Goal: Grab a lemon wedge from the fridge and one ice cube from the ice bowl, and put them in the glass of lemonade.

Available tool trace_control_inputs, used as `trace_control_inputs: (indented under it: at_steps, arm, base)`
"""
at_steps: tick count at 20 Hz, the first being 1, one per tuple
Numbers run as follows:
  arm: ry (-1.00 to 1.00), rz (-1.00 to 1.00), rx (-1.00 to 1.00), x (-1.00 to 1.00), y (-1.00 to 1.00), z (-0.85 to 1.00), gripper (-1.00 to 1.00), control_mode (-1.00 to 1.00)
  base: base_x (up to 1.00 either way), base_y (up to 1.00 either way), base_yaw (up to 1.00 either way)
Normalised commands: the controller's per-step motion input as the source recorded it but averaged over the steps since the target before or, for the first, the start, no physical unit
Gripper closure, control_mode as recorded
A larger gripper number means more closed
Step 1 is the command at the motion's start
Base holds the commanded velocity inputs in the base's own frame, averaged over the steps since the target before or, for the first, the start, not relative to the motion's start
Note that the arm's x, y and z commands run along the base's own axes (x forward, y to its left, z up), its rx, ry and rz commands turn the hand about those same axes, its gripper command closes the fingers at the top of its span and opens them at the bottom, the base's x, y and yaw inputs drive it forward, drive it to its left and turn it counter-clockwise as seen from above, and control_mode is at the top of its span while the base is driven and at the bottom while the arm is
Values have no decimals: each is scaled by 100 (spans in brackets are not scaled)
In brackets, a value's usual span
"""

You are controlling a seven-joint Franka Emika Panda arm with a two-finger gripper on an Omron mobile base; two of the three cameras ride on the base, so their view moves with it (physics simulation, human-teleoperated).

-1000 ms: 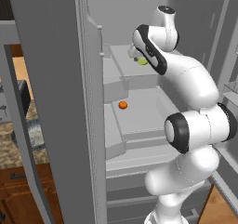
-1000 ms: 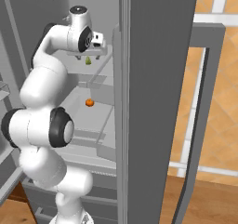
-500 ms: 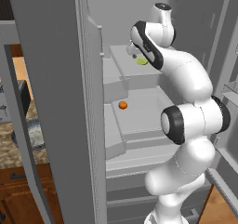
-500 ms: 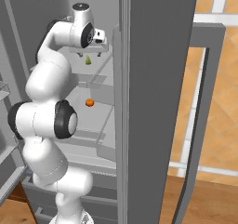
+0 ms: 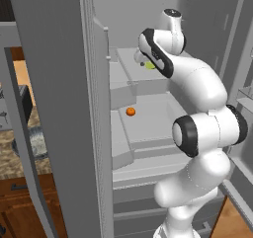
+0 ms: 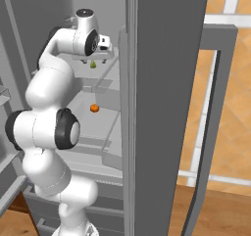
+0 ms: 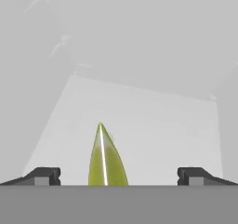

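The fridge [image 5: 54, 84] stands open, and my arm reaches onto its upper shelf. There the lemon wedge [image 5: 149, 64] [image 6: 92, 63], tiny and yellow-green, rests. In the hand view the wedge [image 7: 107, 160] stands point up, midway between my two fingertips [image 7: 44, 175], which are wide apart and touch nothing. My gripper [image 5: 144, 59] [image 6: 99, 55] [image 7: 118, 177] is open around the wedge, just above the shelf. The glass of lemonade is out of view. A grey speckled shape [image 5: 32, 143] lies on the counter left of the door, and I cannot tell whether it is the ice bowl.
A small round orange fruit [image 5: 130, 111] [image 6: 94, 108] lies on the shelf below. The fridge doors [image 6: 166, 83] stand on both sides of the arm. Drawers sit under the shelves, and wooden cabinets [image 5: 20, 202] are at the lower left.
The hand has edged slightly forward toward the wedge and the arm has straightened a little. The gripper stays open and the wedge has not moved.
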Motion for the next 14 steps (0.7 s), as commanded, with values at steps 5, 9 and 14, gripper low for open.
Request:
trace_control_inputs:
  at_steps: [5,9,14]
  arm:
    - [-3,8,-1,-6,4,5,-100,-100]
    - [1,11,0,0,1,-1,-100,-100]
    - [1,6,0,3,0,-23,-100,-100]
  base:
    - [0,0,0]
    - [0,0,0]
    - [0,0,0]
